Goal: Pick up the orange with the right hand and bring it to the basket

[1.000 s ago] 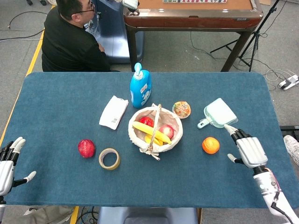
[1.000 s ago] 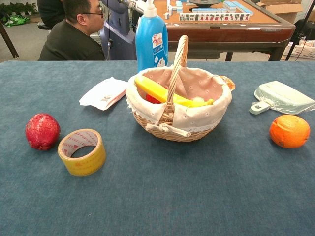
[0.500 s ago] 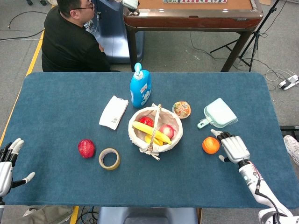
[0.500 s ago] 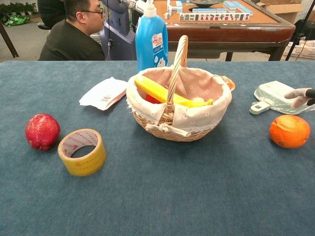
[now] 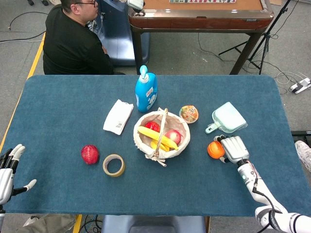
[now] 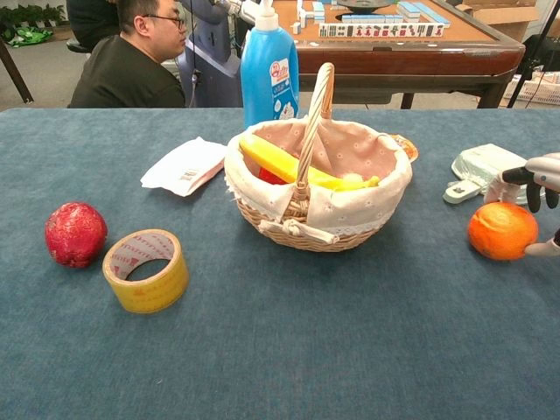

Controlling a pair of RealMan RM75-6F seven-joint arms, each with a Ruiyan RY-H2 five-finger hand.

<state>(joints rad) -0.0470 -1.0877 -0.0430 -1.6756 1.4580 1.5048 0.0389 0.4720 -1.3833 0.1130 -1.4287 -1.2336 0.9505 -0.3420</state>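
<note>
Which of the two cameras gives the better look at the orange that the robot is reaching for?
The chest view: the orange shows large and nearly whole there, with the right hand at its far side. In the head view it is small, and the right hand covers its right edge.

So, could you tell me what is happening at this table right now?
The robot's right hand is closing around the orange, which sits on the blue table to the right of the basket. The orange does not look lifted yet. The basket already holds a banana and other fruit. The left hand rests open at the table's near left edge, holding nothing.
</note>
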